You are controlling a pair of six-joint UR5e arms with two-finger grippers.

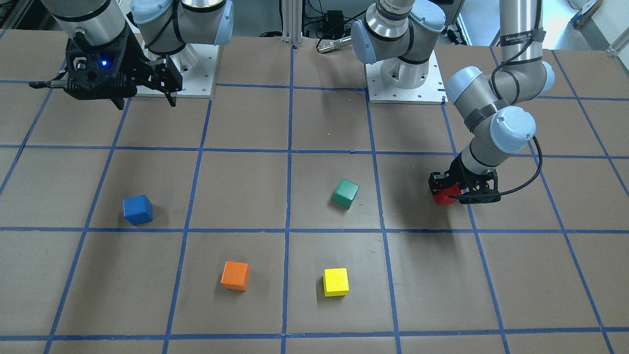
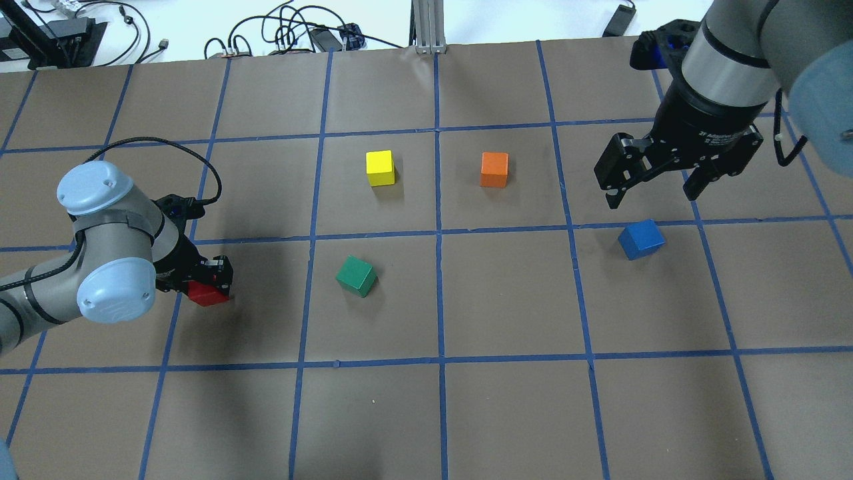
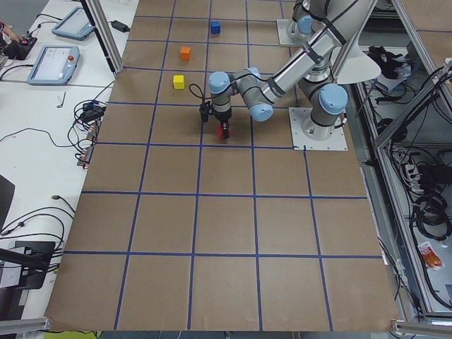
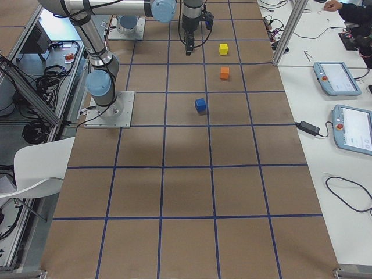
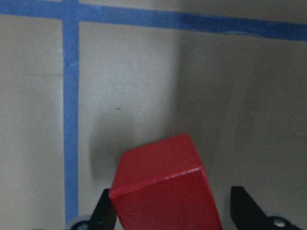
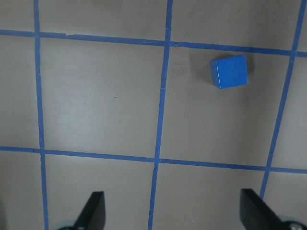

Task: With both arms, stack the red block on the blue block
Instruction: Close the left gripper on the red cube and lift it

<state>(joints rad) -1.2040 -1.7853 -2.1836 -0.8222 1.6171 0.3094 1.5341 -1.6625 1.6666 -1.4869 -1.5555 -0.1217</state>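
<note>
On the robot's left side of the table point(image 2: 506, 300), the left gripper point(image 2: 212, 283) points straight down, low over the brown paper, open around the red block point(image 2: 206, 295). Its wrist camera shows the block between the 2 black fingers point(image 5: 106, 213), turned at a slight angle to them, with a soft shadow on the paper just past it. Whether the block touches the paper I cannot tell. A blue tape line point(image 5: 70, 120) of the grid runs just beside it.

The right gripper point(image 2: 652, 193) hangs high over the other side, its jaws spread wide with nothing between them. The blue block point(image 2: 640, 239) lies on the paper below it, well clear of the fingertips. In the right wrist view it sits ahead of the gripper, toward the right-hand finger. It rests flat, a little askew to the grid, near a tape line.

The 2 blocks are well apart, with the green cube point(image 2: 356, 276) roughly between them. The yellow cube point(image 2: 380, 168) and the orange cube point(image 2: 494, 169) sit farther from the robot, 1 in each of 2 neighbouring squares.
</note>
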